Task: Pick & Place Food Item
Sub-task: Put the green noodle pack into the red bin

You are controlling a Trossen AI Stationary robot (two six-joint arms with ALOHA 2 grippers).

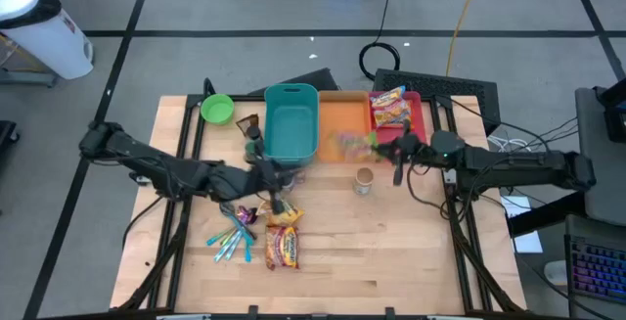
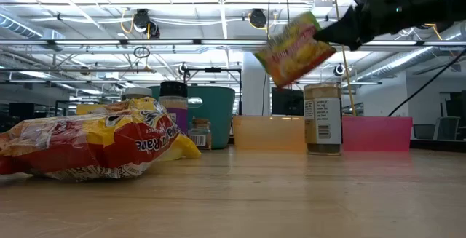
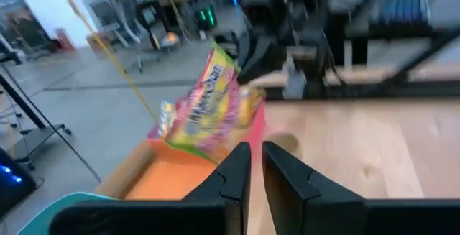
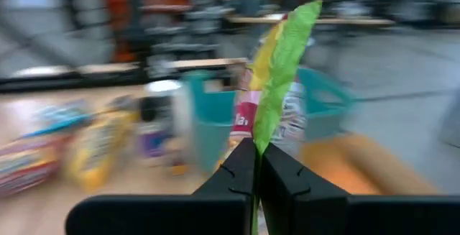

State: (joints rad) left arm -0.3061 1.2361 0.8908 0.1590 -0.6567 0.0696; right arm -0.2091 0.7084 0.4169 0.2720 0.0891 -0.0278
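**A:** Big picture first: the table (image 1: 391,251) has a teal bin (image 1: 291,122), an orange tray (image 1: 342,124) and a red tray (image 1: 419,105) along the back. Your right gripper (image 1: 398,163) is pinched shut on the top edge of a snack bag (image 2: 295,49), which hangs in the air over the orange tray, clear of everything.

**B:** And the left gripper (image 1: 275,199)? It sits near the chip bags (image 1: 284,242), fingers nearly together, nothing between them as far as I can tell.

**A:** Same read. What I'd worry about is the grip. You've only got a thin edge of that bag and it looks mid-swing, pretty smeared in the overhead view. Move fast and it could slide out, or swing into the small jar (image 1: 364,180) standing just below and knock it over.

**B:** So slow down before you release.
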